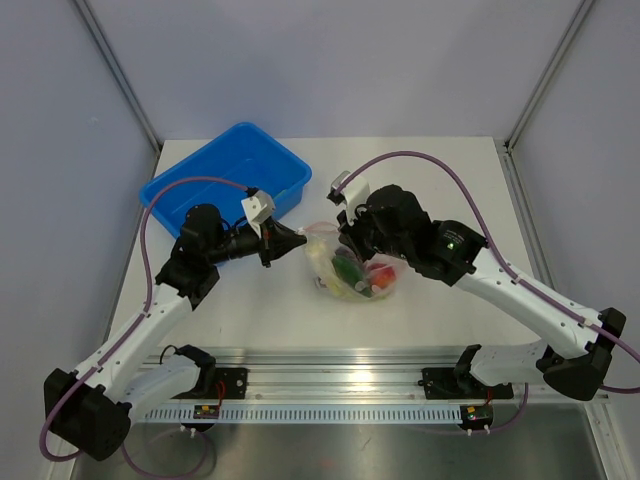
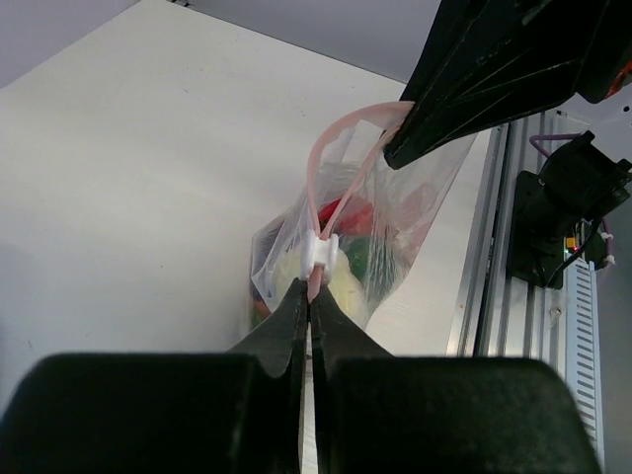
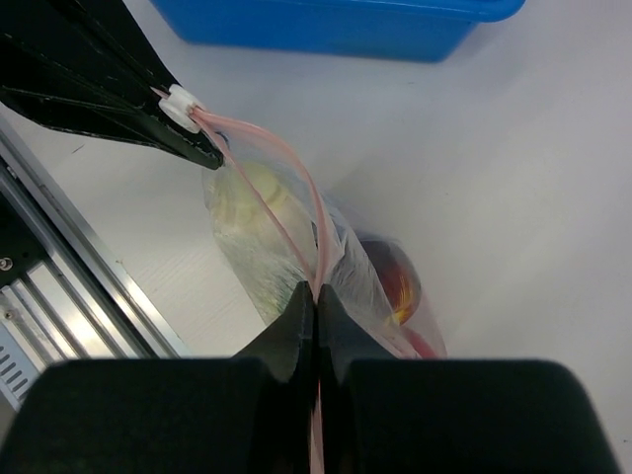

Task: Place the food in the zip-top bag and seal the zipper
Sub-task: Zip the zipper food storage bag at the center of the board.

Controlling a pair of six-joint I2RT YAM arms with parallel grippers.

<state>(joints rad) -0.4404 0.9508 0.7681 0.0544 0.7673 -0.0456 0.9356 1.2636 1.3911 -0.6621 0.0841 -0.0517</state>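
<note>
**Zip-top bag (image 1: 352, 268) pinched at two points on its zipper (image 2: 314, 183)**

The zip-top bag stands at the middle of the table (image 1: 270, 312), between the two arms. It is to the right of the blue bin (image 1: 225, 180) and nearer than it. The food is inside the bag: a red round fruit (image 3: 390, 278) toward the right, a pale yellow-green piece (image 3: 252, 197) toward the left, and something green (image 2: 373, 252) between them.

The left fingers (image 2: 308, 288) are pressed fully together on the zipper at the bag's left end, their tips right at the white slider (image 2: 321, 252). The right fingers (image 3: 316, 294) are closed just as tightly, gripping the pink strip partway along.

Between the two grips the strip's two sides bow apart into a narrow loop, so the mouth is unsealed along that stretch. The strip is held up above the food, and the crinkled plastic hangs below it with its bottom on the table. Each wrist view shows the other arm's black tips on the strip.
</note>
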